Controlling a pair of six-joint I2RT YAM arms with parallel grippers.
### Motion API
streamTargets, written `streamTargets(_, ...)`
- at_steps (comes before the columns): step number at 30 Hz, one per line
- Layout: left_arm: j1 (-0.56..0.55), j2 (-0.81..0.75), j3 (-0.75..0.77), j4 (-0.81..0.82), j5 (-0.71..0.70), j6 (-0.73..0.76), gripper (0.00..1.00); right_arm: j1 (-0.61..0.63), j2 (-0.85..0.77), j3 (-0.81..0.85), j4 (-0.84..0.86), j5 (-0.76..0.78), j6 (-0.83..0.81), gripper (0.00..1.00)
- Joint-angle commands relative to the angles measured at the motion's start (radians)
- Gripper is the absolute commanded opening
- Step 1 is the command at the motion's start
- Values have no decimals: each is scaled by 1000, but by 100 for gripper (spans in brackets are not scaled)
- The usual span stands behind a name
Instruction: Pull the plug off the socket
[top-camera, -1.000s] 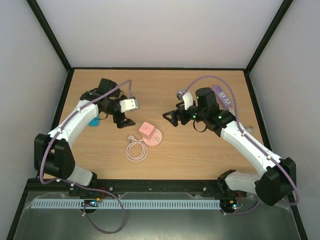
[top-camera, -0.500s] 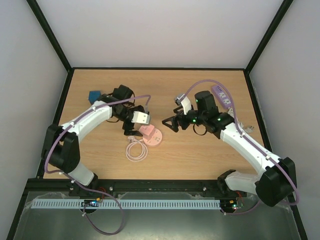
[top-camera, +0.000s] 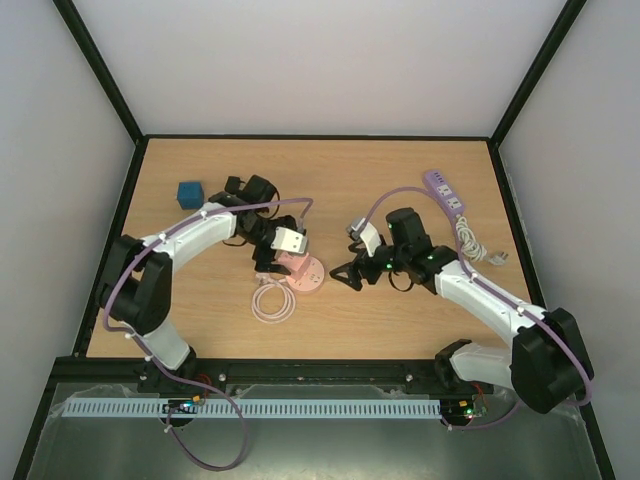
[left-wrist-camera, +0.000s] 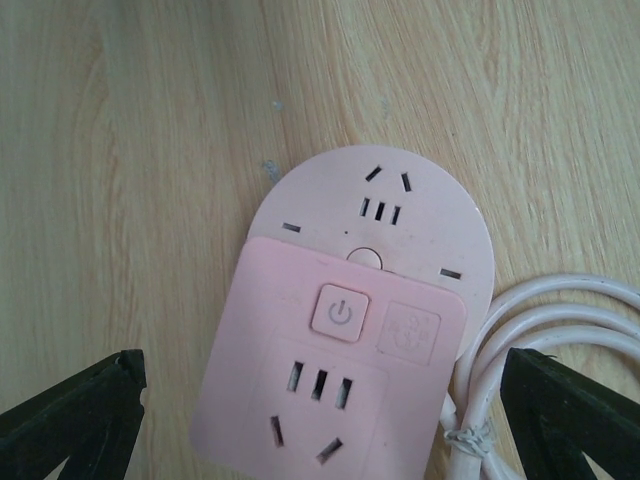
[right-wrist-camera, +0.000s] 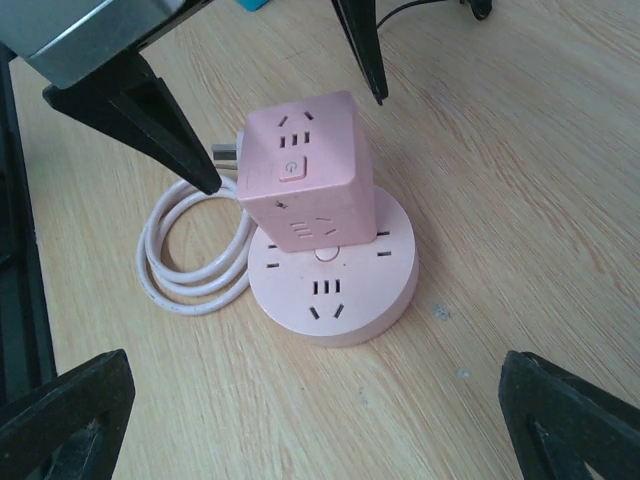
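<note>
A pink cube plug (top-camera: 293, 262) sits plugged into a round pink socket (top-camera: 310, 278) at the table's middle. The socket's white cord (top-camera: 272, 302) lies coiled at its near left. My left gripper (top-camera: 275, 260) is open and hovers over the cube; in the left wrist view the cube (left-wrist-camera: 330, 380) lies between its spread fingertips (left-wrist-camera: 80, 410), on the socket (left-wrist-camera: 400, 200). My right gripper (top-camera: 345, 275) is open and empty just right of the socket. The right wrist view shows the cube (right-wrist-camera: 305, 170), the socket (right-wrist-camera: 340, 280), the cord (right-wrist-camera: 190, 260) and the left fingers (right-wrist-camera: 150, 110) flanking the cube.
A blue block (top-camera: 189, 192) sits at the back left. A purple power strip (top-camera: 445, 193) with a white cord (top-camera: 470, 240) lies at the back right.
My left gripper has swung right from near the blue block to over the pink cube. My right gripper has moved down and left, closer to the socket.
</note>
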Motion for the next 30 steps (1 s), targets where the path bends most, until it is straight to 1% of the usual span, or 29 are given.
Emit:
streamTargets(1,-13,38,3,-2,13,40,97,-4,15,-59,184,-30,-42,98)
streamTargets(4,-18,48,6,-18,15,47,92,-4,34,-94,244,-66,-94,98)
streamTargets(7,-20,53,0,-26,17,48,85,-4,67,-133,333,-70,-124,98)
streamTargets(10,-20,49,-15,-23,16,38,74,-3,101,-172,436,-99,-145,98)
streamTargets(12,-20,37,-30,-12,19,20,69,1,118,-200,519,-110,-141,98)
streamTargets(15,-20,9,-62,11,25,-5,65,15,145,-234,640,-96,-124,98)
streamTargets(19,-20,-29,-90,13,34,-40,62,55,182,-266,744,-51,-133,99)
streamTargets(21,-22,-46,-108,14,28,-48,60,81,202,-278,785,-25,-147,95)
streamTargets(22,-23,-58,-123,19,21,-58,60,95,212,-279,803,-6,-159,91)
streamTargets(25,-26,-83,-145,30,9,-98,58,136,239,-289,859,11,-167,75)
streamTargets(30,-34,-139,-207,50,19,-140,58,169,302,-291,929,27,-181,65)
